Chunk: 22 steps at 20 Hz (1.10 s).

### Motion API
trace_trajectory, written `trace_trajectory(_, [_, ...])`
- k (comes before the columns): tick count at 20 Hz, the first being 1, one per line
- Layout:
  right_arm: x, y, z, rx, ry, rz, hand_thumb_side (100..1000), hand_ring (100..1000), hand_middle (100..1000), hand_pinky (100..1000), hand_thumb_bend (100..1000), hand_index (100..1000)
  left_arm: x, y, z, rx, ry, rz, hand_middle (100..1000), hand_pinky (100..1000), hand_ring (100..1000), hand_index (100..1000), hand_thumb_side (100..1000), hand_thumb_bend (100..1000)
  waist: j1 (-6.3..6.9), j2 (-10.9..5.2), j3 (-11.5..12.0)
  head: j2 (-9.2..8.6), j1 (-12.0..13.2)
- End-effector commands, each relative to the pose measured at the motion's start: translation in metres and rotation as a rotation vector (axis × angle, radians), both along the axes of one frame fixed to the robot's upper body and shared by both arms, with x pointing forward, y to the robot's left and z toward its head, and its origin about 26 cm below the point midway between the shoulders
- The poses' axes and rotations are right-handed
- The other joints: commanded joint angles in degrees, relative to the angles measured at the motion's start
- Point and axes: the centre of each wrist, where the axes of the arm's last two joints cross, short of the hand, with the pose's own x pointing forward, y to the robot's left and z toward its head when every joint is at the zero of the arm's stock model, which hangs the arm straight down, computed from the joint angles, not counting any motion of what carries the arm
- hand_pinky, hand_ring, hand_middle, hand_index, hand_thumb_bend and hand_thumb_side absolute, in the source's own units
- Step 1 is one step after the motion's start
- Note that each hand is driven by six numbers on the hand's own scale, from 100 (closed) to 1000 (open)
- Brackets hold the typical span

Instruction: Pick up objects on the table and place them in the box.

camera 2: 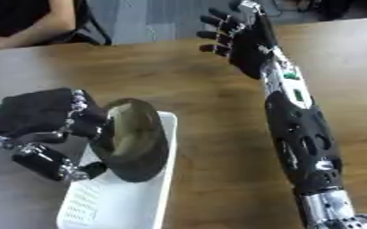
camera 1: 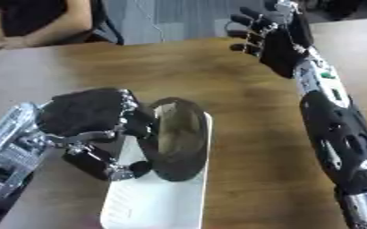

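No text, label, brand, number or sign can be read anywhere here. The right forearm [camera 2: 290, 89], at about one o'clock, carries small green marks on its silver section, but they form no letters that can be made out.

Black perforated forearm [camera 2: 300, 134], silver-jointed black fingers [camera 2: 218, 33].

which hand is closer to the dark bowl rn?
Left. The left hand has its fingers and thumb curled round the dark bowl, holding it tilted over the white box. The right hand is raised well beyond it, holding nothing.
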Motion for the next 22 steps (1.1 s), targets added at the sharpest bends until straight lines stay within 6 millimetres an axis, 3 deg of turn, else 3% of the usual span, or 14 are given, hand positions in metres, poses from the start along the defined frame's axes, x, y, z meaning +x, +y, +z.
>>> trace_trajectory(1, [-0.002,0.001,0.020,-0.001,-0.055,0.004,1000,850,956,749,100,999,0.001,0.004,0.001,0.268,-0.073,-0.045,389,100,100,574,260,100,-0.13,-0.85,0.0,-0.88,0.2])
trace_trajectory(5, [-0.003,0.000,0.020,0.000,-0.054,0.001,1000,850,956,749,100,999,-0.001,0.005,0.001,0.368,-0.090,-0.015,507,100,100,681,296,100,-0.19,-0.80,0.2,-0.83,0.1])
trace_trajectory(7, [-0.003,0.000,0.020,0.000,-0.054,0.002,1000,850,956,749,100,999,-0.001,0.005,0.002,0.392,-0.094,-0.010,518,100,100,692,297,100,-0.26,-0.80,0.3,-0.81,0.2])
trace_trajectory(14, [-0.002,0.000,0.020,0.003,-0.054,0.001,1000,850,956,749,100,1000,-0.003,0.006,0.007,0.422,-0.103,-0.003,682,100,100,793,312,100,-0.48,-0.85,0.6,-0.87,0.1])
trace_trajectory(18, [-0.002,0.000,0.020,0.003,-0.054,0.000,1000,850,956,750,100,1000,-0.005,0.006,0.009,0.416,-0.101,-0.009,780,100,171,854,325,100,-0.60,-0.83,0.7,-0.89,0.0])
trace_trajectory(22, [-0.002,-0.001,0.019,0.005,-0.054,-0.002,1000,850,956,750,100,1000,-0.007,0.008,0.015,0.373,-0.111,-0.019,809,105,200,875,322,100,-0.67,-0.86,0.8,-0.89,0.0])
